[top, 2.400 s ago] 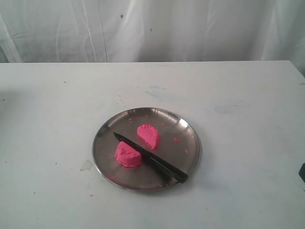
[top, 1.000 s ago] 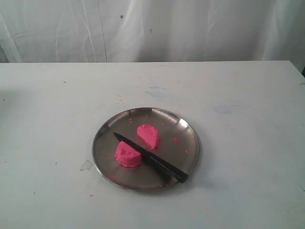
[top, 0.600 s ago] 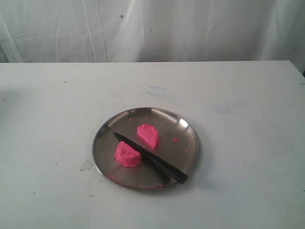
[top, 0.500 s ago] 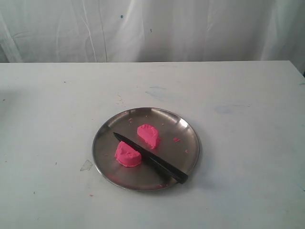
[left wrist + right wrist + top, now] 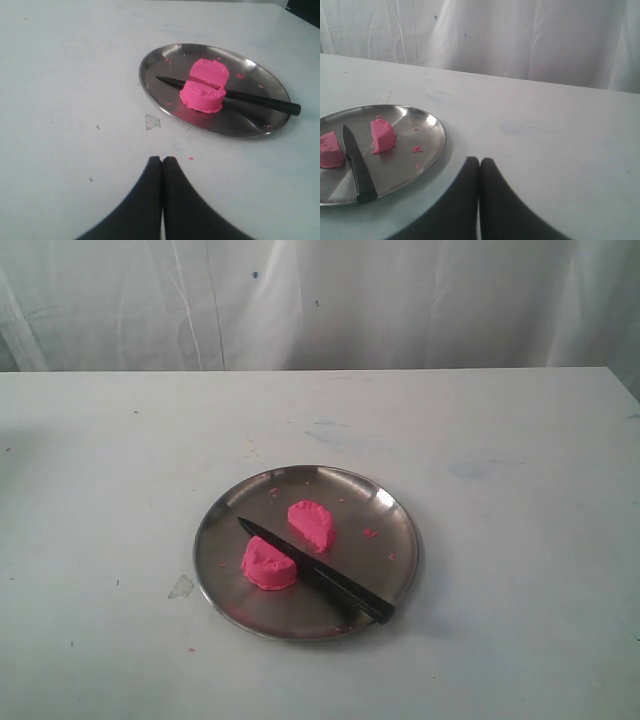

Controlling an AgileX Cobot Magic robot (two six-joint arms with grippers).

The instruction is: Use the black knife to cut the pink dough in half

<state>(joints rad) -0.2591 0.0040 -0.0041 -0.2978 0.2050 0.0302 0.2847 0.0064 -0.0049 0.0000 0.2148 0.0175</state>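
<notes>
the bright pink soft dough [image 5: 290,544] lies in two half-round pieces on the round shiny steel plate [image 5: 400,540], one piece on each side of the slim all-black knife [image 5: 318,573]. the knife rests flat across the plate, its pointed tip toward the plate's left side in the exterior view and its handle end reaching the rim at the lower right. both pieces sit just beside the blade; whether they touch it cannot be told. tiny pink crumbs [image 5: 370,533] are scattered on the plate's right half.

neither gripper appears in the exterior view. in the left wrist view the left gripper [image 5: 162,161] has its two black fingers pressed together with nothing between them, held over bare white table [image 5: 65,100], well apart from the plate [image 5: 155,95], with the dough [image 5: 204,86] and knife [image 5: 255,100] beyond its tips. in the right wrist view the right gripper [image 5: 479,162] is likewise closed tight and empty, its tips near the plate's rim [image 5: 441,135] but clear of it; the knife handle [image 5: 362,182] lies at the near edge of the plate.

the plate sits near the middle of the table, with open white surface on all sides. a white curtain [image 5: 400,300] hangs behind the table's far edge. a small pale scrap [image 5: 181,586] lies on the table just left of the plate.
</notes>
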